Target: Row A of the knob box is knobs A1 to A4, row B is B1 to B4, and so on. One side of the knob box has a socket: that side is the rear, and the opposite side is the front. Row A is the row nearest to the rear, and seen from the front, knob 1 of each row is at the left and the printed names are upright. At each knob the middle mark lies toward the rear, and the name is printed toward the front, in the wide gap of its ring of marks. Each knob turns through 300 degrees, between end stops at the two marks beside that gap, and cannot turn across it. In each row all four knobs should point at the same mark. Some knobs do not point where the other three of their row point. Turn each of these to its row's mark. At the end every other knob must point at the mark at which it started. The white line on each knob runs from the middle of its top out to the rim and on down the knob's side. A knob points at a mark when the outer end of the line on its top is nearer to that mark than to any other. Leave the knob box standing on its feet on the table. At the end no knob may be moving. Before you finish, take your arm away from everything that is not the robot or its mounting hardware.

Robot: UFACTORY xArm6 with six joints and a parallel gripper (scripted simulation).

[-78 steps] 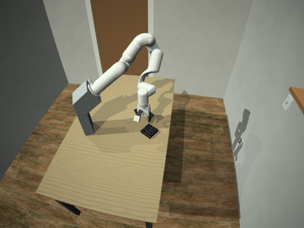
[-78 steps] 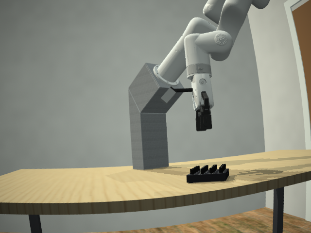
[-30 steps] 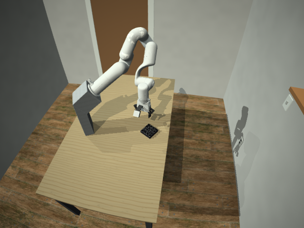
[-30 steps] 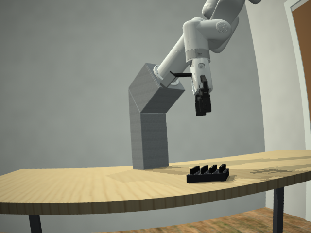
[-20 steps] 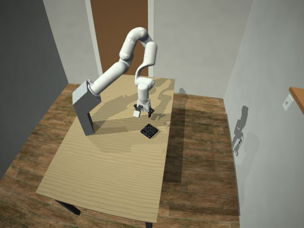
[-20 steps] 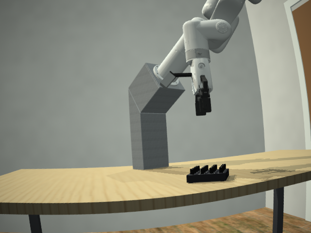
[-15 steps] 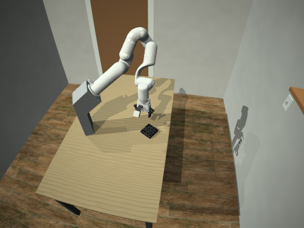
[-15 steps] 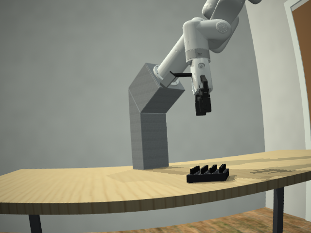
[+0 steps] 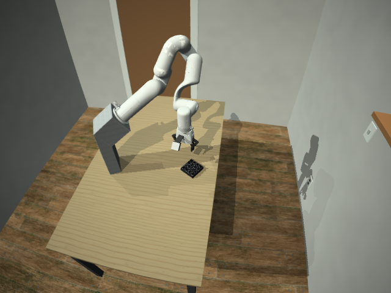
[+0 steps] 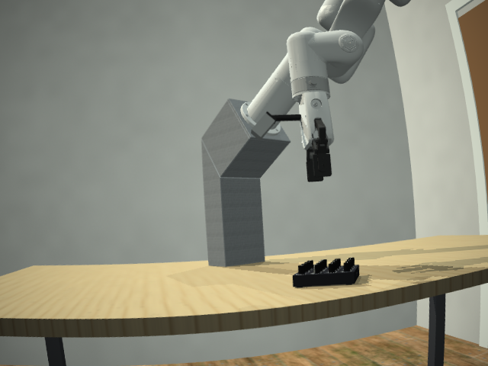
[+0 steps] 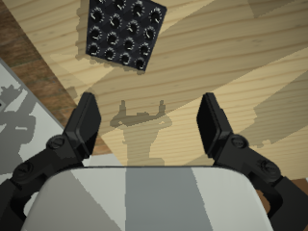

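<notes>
The black knob box (image 9: 190, 166) stands on its feet on the wooden table near the right edge. It shows in the exterior view (image 10: 326, 272) and at the top of the wrist view (image 11: 126, 33), with several black knobs in rows, each with a white line. The knob names and exact pointing are too small to read. My gripper (image 11: 148, 105) hangs high above the table, open and empty, well clear of the box. It also shows in the top view (image 9: 184, 144) and the exterior view (image 10: 318, 167).
The grey arm pedestal (image 9: 109, 138) stands on the table to the left of the box. The table's right edge (image 9: 217, 163) lies close beside the box, with wood floor below.
</notes>
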